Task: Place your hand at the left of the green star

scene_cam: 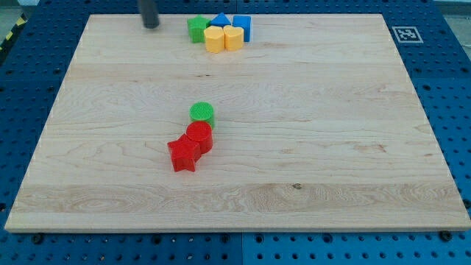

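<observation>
The green star [196, 29] lies near the view's top edge of the wooden board [331, 147], at the left end of a cluster of blocks. My tip [151, 25] is the lower end of the dark rod at the view's top. It stands to the view's left of the green star, about a block's width or more apart, not touching it.
To the green star's right are two yellow blocks [215, 40] [233, 37], a blue triangle [219, 21] and a blue cube [242, 26]. Near the board's middle a green cylinder [202, 112], a red cylinder [199, 136] and a red star [183, 154] sit in a chain.
</observation>
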You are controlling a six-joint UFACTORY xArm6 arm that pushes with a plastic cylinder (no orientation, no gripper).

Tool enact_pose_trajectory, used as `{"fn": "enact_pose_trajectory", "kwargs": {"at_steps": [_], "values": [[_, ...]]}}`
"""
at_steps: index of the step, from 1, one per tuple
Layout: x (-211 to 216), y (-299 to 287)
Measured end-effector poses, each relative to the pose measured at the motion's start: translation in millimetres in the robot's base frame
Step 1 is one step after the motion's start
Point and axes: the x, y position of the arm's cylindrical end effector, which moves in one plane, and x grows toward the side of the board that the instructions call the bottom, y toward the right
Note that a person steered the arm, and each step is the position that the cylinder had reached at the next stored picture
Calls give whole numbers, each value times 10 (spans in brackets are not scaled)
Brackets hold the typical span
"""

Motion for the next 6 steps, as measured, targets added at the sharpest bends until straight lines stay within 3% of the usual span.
{"fn": "enact_pose_trajectory", "kwargs": {"at_steps": [2, 3, 5, 6], "values": [[7, -103], [308, -111], [506, -111], [998, -111]]}}
